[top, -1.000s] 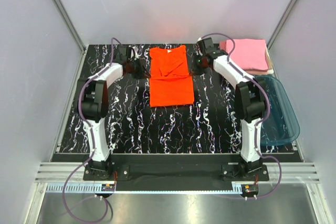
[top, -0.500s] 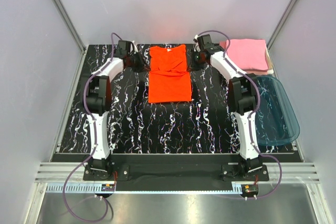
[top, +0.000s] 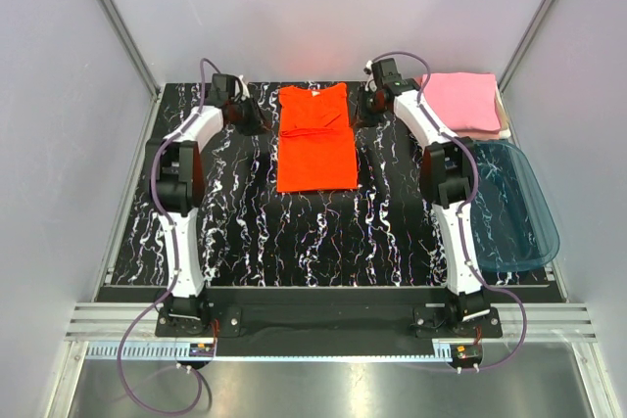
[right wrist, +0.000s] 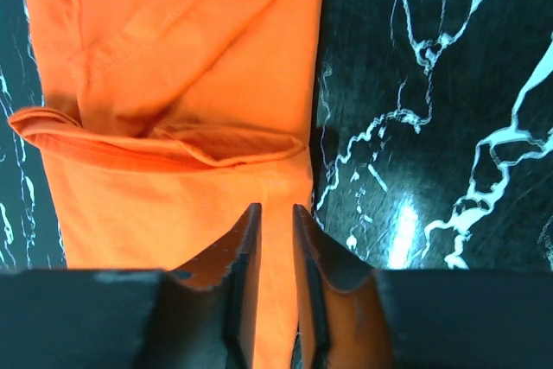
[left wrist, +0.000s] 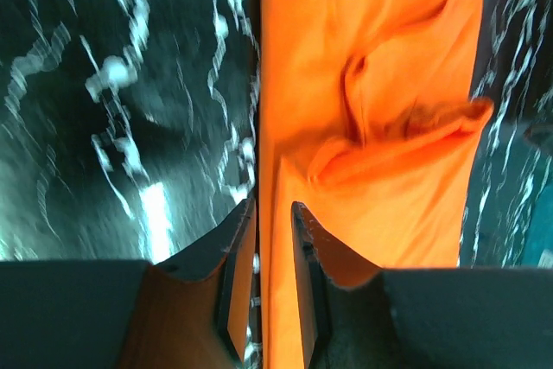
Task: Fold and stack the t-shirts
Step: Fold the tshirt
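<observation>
The orange-red t-shirt (top: 315, 149) lies at the back centre of the black marbled table (top: 294, 242), its sleeves folded inward and a crease across its upper part. My left gripper (top: 257, 122) is at the shirt's left edge. In the left wrist view the gripper (left wrist: 272, 209) has its jaws narrowly apart and empty, above the edge of the shirt (left wrist: 389, 110). My right gripper (top: 361, 115) is at the right edge. In the right wrist view it (right wrist: 276, 209) is likewise empty, above the shirt (right wrist: 173, 66). Folded pink t-shirts (top: 462, 100) are stacked at the back right.
A translucent teal plastic tub (top: 514, 208) sits at the table's right edge, below the pink stack. Grey walls with metal frame rails close in the back and sides. Both arms reach far toward the back wall.
Both grippers have moved toward the back wall. The shirt's lower part has been drawn back slightly, so the shirt lies a little shorter than before.
</observation>
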`<state>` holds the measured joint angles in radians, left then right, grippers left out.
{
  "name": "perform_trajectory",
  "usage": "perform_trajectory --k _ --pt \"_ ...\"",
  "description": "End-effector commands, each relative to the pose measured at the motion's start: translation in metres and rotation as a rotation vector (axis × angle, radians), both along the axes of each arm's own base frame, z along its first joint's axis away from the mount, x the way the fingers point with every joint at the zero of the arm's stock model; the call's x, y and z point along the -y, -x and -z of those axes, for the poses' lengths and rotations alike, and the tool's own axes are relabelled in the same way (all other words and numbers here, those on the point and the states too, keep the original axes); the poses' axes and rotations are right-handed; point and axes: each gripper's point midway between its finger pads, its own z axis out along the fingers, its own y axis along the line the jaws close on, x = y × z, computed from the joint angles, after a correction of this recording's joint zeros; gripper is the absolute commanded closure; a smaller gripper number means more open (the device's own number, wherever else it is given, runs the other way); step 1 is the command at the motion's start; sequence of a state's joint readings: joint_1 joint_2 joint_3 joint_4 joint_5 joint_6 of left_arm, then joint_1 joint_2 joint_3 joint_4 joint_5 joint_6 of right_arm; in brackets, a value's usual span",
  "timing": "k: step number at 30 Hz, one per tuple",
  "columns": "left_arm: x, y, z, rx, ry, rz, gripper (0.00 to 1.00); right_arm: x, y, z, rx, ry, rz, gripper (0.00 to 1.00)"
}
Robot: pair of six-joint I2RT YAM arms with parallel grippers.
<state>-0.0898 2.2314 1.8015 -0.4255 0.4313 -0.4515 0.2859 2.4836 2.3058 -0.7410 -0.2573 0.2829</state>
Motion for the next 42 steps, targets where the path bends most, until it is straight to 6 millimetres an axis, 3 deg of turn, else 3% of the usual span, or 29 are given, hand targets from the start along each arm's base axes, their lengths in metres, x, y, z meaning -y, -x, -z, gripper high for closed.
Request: perform_trajectory --k 1,6,12,13,14,20,24,25,27,28,29,30,31,33,34,35,36,37,38,40,42 --pt "0.024 0.015 -0.025 0.069 -0.029 0.074 0.73 -0.015 0.016 -0.031 0.001 -0.056 -0.039 0.77" --pt "0.045 0.012 -0.01 0.042 0.019 0.131 0.74 -0.024 0.019 -0.015 -0.032 -0.078 -0.063 0.81" --pt "0.05 -0.011 -0.004 0.072 0.021 0.141 0.73 -0.027 0.005 -0.003 -0.017 -0.071 -0.061 0.81" --pt "0.051 -0.019 -0.01 0.098 0.016 0.14 0.73 -0.027 0.003 0.0 -0.02 -0.072 -0.055 0.8" --pt "0.05 -0.024 -0.003 0.094 0.011 0.138 0.73 -0.027 0.001 0.009 -0.031 -0.07 -0.054 0.8" --pt "0.045 -0.058 -0.003 0.14 0.035 0.114 0.72 -0.029 -0.015 0.005 0.006 -0.082 -0.035 0.78" --pt "0.029 -0.071 -0.027 0.182 0.063 0.082 0.72 -0.023 -0.021 -0.015 0.04 -0.082 -0.005 0.75" --pt "0.027 -0.064 -0.037 0.185 0.064 0.078 0.72 -0.022 -0.02 -0.029 0.06 -0.084 -0.002 0.74" --pt "0.019 -0.052 -0.044 0.181 0.031 0.062 0.7 -0.017 -0.012 -0.03 0.039 -0.068 0.016 0.67" --pt "0.016 -0.034 -0.028 0.127 0.013 0.061 0.69 -0.013 -0.009 -0.033 0.039 -0.054 0.029 0.65" --pt "0.012 -0.024 -0.049 0.152 0.0 0.062 0.66 -0.009 -0.001 -0.04 0.034 -0.047 0.033 0.64" --pt "0.008 -0.015 -0.05 0.139 -0.021 0.052 0.66 -0.008 0.004 -0.043 0.03 -0.045 0.028 0.62" --pt "0.005 0.01 -0.051 0.103 -0.032 0.058 0.65 -0.006 0.01 -0.045 0.023 -0.043 0.024 0.61" --pt "0.006 0.037 -0.048 0.072 -0.03 0.078 0.65 -0.005 0.031 -0.049 -0.012 -0.053 -0.001 0.59" --pt "0.005 0.061 -0.044 0.049 -0.04 0.09 0.65 -0.004 0.041 -0.063 -0.002 -0.062 -0.011 0.59" --pt "0.004 0.073 -0.042 0.04 -0.047 0.099 0.65 0.0 0.058 -0.045 -0.063 -0.053 -0.018 0.59" --pt "0.009 0.085 -0.039 0.034 -0.046 0.118 0.64 0.0 0.068 -0.042 -0.078 -0.052 -0.033 0.58" --pt "0.011 0.102 -0.033 0.023 -0.043 0.131 0.63 0.002 0.077 -0.052 -0.07 -0.062 -0.042 0.58" --pt "0.015 0.11 -0.031 0.015 -0.025 0.151 0.63 0.006 0.092 -0.034 -0.115 -0.049 -0.045 0.58" --pt "0.017 0.126 -0.019 -0.018 -0.015 0.165 0.62 0.008 0.106 -0.039 -0.111 -0.063 -0.066 0.58" --pt "0.022 0.137 -0.008 -0.043 0.007 0.18 0.62 0.009 0.122 -0.024 -0.145 -0.072 -0.077 0.58"
